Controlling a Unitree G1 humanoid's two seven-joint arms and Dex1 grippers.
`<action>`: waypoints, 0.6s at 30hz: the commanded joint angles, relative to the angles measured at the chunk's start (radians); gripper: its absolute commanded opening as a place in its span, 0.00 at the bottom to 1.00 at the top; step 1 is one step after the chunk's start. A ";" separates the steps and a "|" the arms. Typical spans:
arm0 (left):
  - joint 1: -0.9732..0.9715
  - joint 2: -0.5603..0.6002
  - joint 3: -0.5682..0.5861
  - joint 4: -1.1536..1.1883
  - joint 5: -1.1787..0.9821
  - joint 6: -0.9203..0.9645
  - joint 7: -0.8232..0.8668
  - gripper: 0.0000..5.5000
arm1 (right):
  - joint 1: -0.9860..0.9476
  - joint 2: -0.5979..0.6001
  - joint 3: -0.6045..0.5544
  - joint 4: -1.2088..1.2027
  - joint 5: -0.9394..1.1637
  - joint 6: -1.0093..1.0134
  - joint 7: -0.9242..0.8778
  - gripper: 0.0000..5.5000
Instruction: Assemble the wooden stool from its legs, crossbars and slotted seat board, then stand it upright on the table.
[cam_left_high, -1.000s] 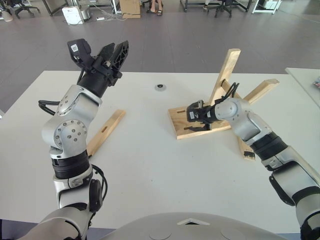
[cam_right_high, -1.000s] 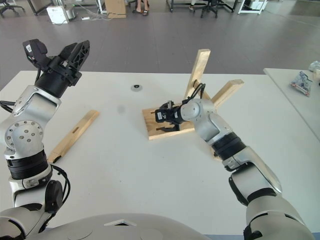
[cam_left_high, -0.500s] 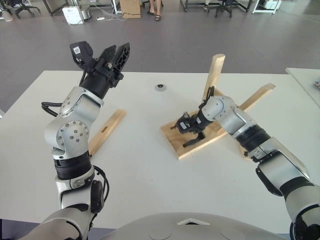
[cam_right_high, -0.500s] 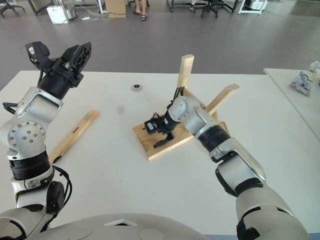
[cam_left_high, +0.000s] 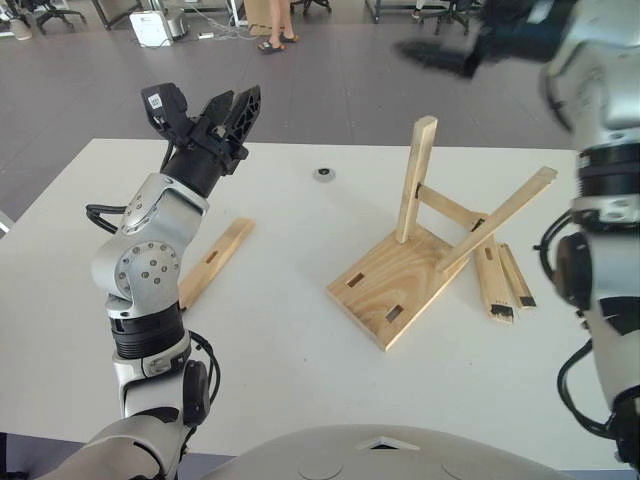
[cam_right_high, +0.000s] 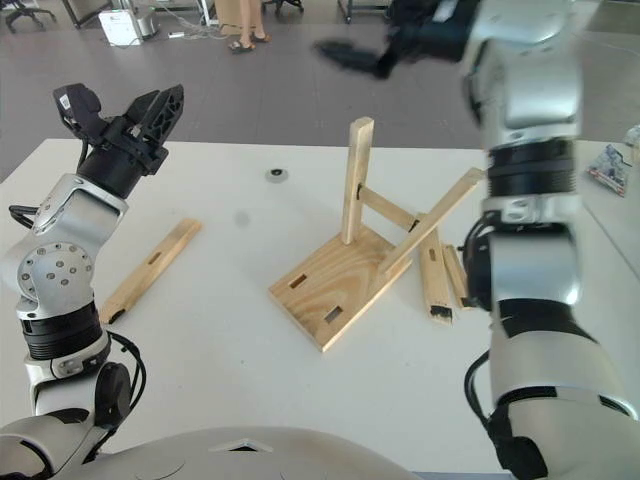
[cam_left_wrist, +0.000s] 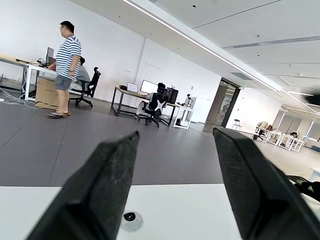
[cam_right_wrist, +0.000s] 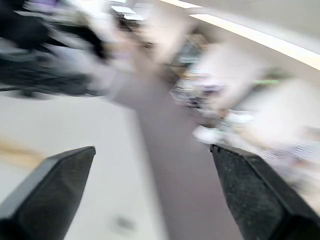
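The slotted seat board (cam_left_high: 397, 285) lies flat on the white table (cam_left_high: 300, 340) with one leg (cam_left_high: 416, 178) standing upright in it and a second leg (cam_left_high: 500, 216) leaning outward, a crossbar (cam_left_high: 449, 207) joining them. Two more wooden pieces (cam_left_high: 502, 283) lie beside the board on its right. A loose leg (cam_left_high: 213, 262) lies on the table's left side. My left gripper (cam_left_high: 225, 110) is raised above the far left edge, open and empty. My right gripper (cam_left_high: 440, 55) is lifted high above the stool, blurred, open with nothing between its fingers (cam_right_wrist: 55, 190).
A small dark round object (cam_left_high: 323, 175) sits near the table's far edge. A second table's corner (cam_right_high: 600, 165) with a packet stands at the right. Bare table surface lies in front of the seat board.
My right gripper has let go of the seat board and swung up high above the table. The board has slid nearer and now lies flat with the legs pointing up. The left arm barely moved.
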 joint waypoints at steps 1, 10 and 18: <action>0.045 0.048 0.007 0.002 0.053 -0.017 -0.024 0.50 | 0.053 -0.288 0.021 0.202 -0.307 -0.121 -0.394 0.78; 0.118 0.152 -0.031 0.087 0.204 -0.081 -0.158 0.50 | 0.867 -0.492 0.125 -0.325 -0.278 0.008 -0.026 0.78; 0.107 0.132 -0.035 0.086 0.211 -0.068 -0.156 0.50 | 1.110 -0.396 0.110 -0.532 -0.225 0.193 -0.035 0.78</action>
